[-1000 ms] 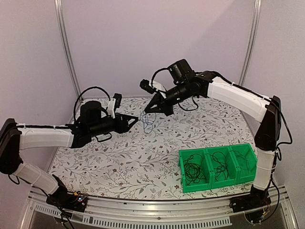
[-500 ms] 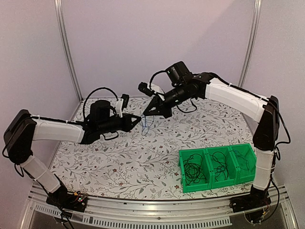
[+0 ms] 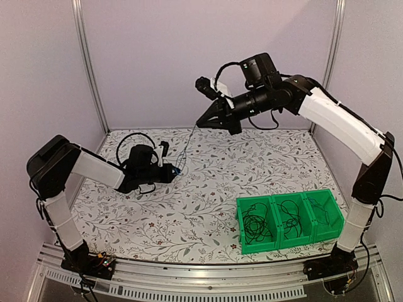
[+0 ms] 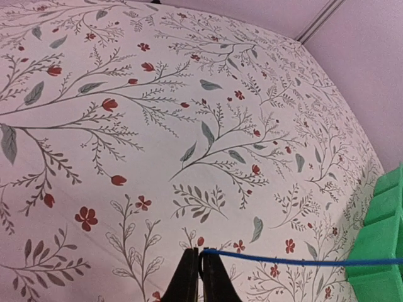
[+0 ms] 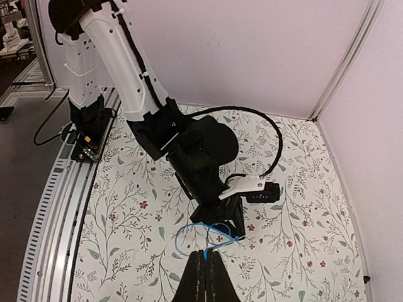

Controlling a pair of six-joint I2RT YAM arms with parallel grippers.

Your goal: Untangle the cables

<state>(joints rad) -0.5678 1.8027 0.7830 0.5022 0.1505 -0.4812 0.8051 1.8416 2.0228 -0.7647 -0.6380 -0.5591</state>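
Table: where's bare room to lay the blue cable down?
Open: the middle of the table, between the left claw and the green bins; also the far right, behind the bins. Crowded: just left of centre, toward the back, where the blue cable runs from the left claw up to the right claw.

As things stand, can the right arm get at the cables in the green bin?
Probably not yet. The green bin stands uncovered, but the right tool is shut on the blue cable, raised high, with the left tool pinching it lower down.
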